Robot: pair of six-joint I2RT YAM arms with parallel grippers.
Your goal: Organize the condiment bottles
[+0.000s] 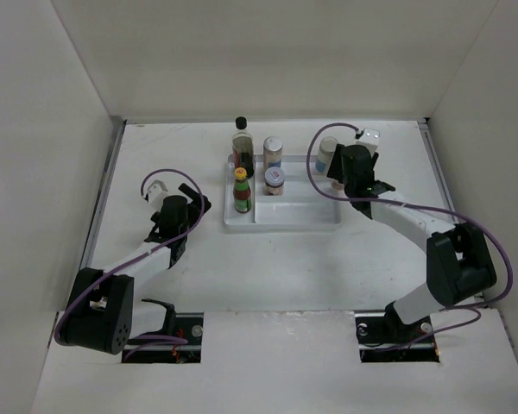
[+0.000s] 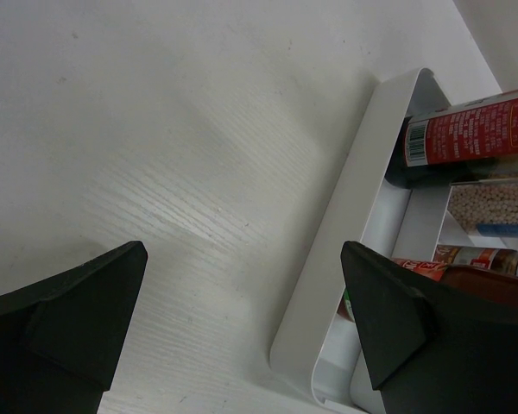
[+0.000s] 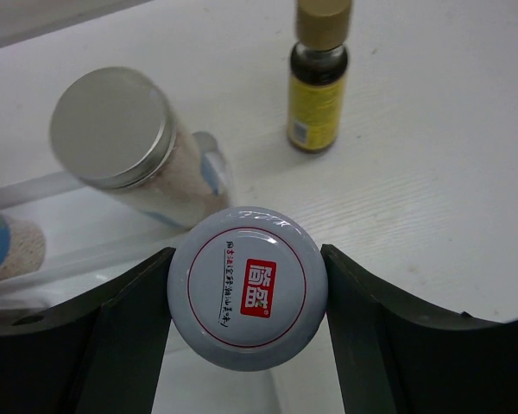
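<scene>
My right gripper point(image 3: 249, 252) is shut on a white-lidded jar with a red logo point(image 3: 249, 297), both fingers pressed on its lid, at the right end of the white divided tray point(image 1: 285, 222). In the top view that gripper point(image 1: 350, 177) hides the jar. A silver-lidded spice jar point(image 3: 112, 129) stands just beyond it and shows in the top view too point(image 1: 326, 155). A tiny yellow bottle point(image 3: 318, 78) stands on the table. In the tray stand a tall dark bottle point(image 1: 242, 147), a red-green yellow-capped bottle point(image 1: 241, 191) and two spice jars point(image 1: 273, 153) point(image 1: 274, 181). My left gripper point(image 1: 186, 203) is open and empty, left of the tray.
The left wrist view shows the tray's left wall point(image 2: 345, 224) between my open fingers point(image 2: 388, 319), with the bottles behind it. White walls close in the table on three sides. The right arm's cable loops above the tray's right end point(image 1: 315, 164).
</scene>
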